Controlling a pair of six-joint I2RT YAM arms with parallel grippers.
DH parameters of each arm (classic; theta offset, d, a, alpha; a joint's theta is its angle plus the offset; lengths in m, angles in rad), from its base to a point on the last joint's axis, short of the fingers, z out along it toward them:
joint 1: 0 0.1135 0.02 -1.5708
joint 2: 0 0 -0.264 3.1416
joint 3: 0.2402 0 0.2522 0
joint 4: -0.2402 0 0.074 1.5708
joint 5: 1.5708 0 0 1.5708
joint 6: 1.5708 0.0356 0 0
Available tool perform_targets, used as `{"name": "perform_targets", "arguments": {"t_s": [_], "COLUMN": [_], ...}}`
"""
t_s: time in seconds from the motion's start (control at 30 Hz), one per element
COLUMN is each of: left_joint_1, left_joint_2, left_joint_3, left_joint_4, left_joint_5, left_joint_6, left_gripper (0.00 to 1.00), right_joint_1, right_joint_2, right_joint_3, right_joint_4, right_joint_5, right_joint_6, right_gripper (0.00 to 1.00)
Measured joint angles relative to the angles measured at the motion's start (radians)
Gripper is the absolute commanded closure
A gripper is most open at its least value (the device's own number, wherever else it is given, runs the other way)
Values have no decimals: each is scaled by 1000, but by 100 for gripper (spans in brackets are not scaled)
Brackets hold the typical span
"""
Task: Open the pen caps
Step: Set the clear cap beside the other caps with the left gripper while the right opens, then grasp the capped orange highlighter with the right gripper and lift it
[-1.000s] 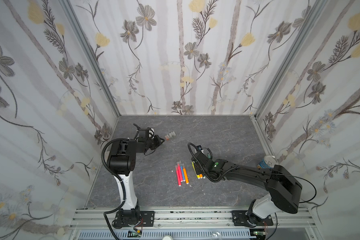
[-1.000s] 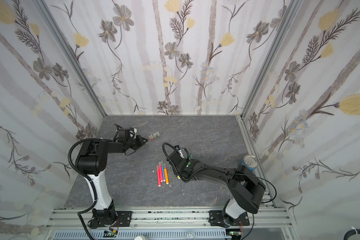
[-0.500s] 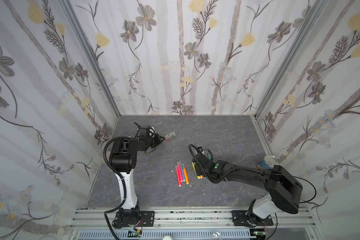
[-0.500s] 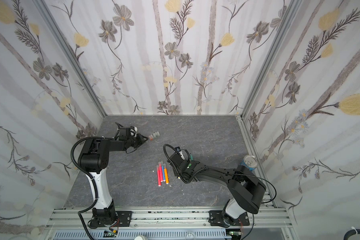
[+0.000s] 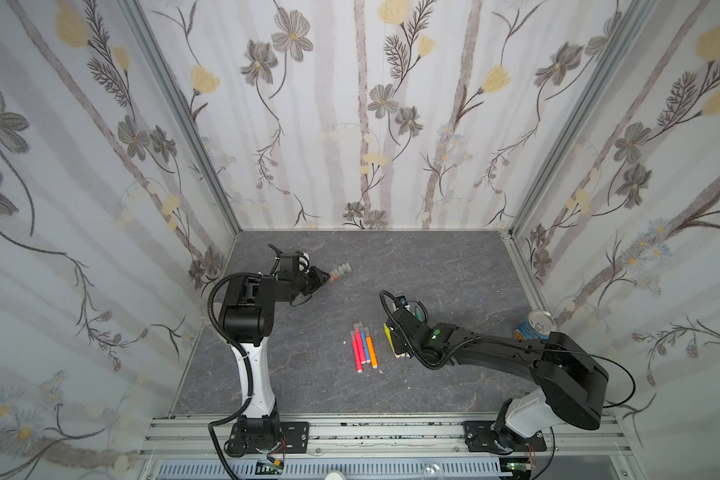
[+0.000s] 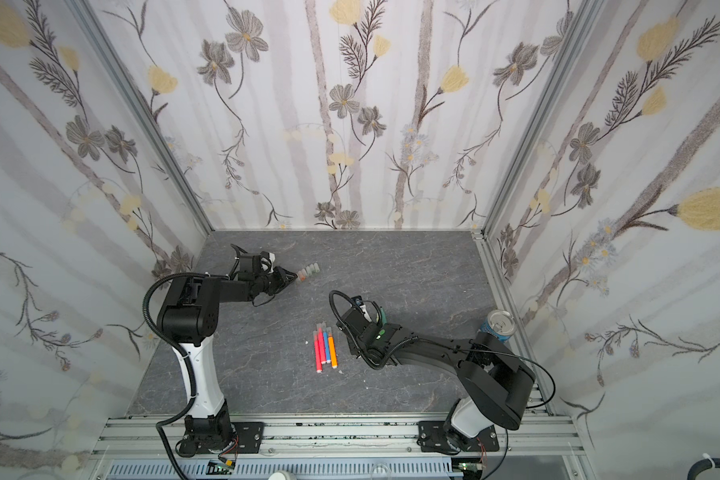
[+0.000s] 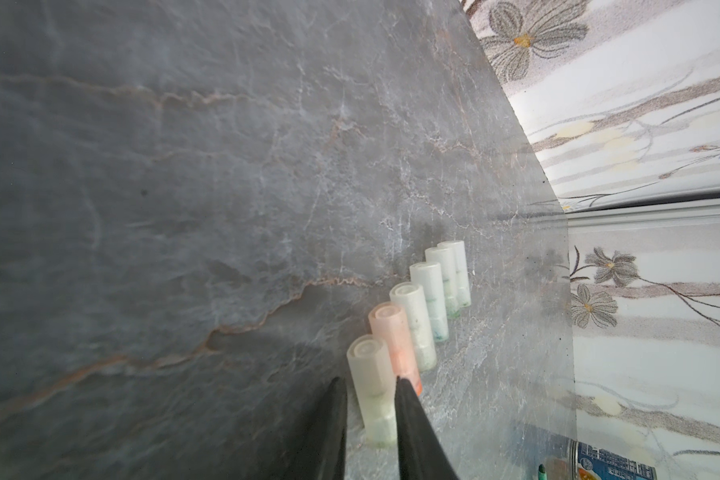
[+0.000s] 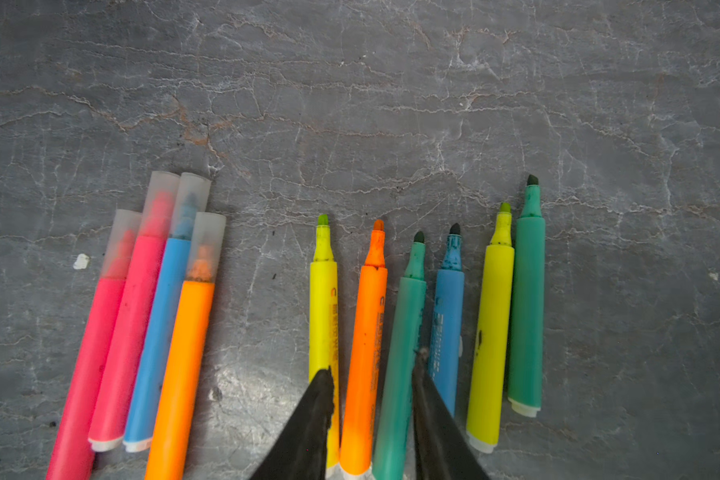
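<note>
Several loose pen caps (image 7: 425,307) lie on their sides in a row at the back left of the table, a small pale cluster in both top views (image 5: 341,272) (image 6: 308,271). My left gripper (image 7: 370,380) is open around the nearest clear cap (image 7: 368,370), which lies on the table with a small gap to one finger. Several pens (image 8: 150,311) lie together with their caps (image 8: 175,208) on, also visible in both top views (image 5: 362,347) (image 6: 325,347). Beside them lie several uncapped pens (image 8: 491,324). My right gripper (image 8: 374,361) (image 5: 404,336) is open above these, its fingers straddling the orange pen (image 8: 366,332) and a teal pen (image 8: 404,332).
A blue drink can (image 5: 537,326) (image 6: 500,324) stands at the right edge of the table, next to the right arm. Flowered walls close in the table on three sides. A metal rail runs along the front edge.
My left gripper's fingers have parted slightly around the clear cap at the end of the row. Neither arm has shifted noticeably.
</note>
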Motion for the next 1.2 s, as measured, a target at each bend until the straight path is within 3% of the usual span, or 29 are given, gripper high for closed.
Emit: {"name": "perform_targets", "arguments": {"t_s": [0.3,0.63,0.87,1.2], "left_joint_1": [0,-2,-19,-26], "left_joint_2": [-63,-351,-500,-546], "left_joint_3": [-46,-246,-286,-285], "left_joint_4": [-22,-5,-38,-86], "left_joint_5": [-17,-23,-40,-64], "left_joint_6": [-3,-28,-24,1], "left_gripper": [75,75,74,74], "right_joint_1": [1,22,65,109], "right_joint_2": [-4,23,119,221], "right_joint_3": [-7,9,78,163], "right_joint_4": [2,32,54,52], "right_joint_5": [-2,-41,-61,-76], "right_joint_6": [1,1,17,37], "right_gripper": [67,66,65,65]}}
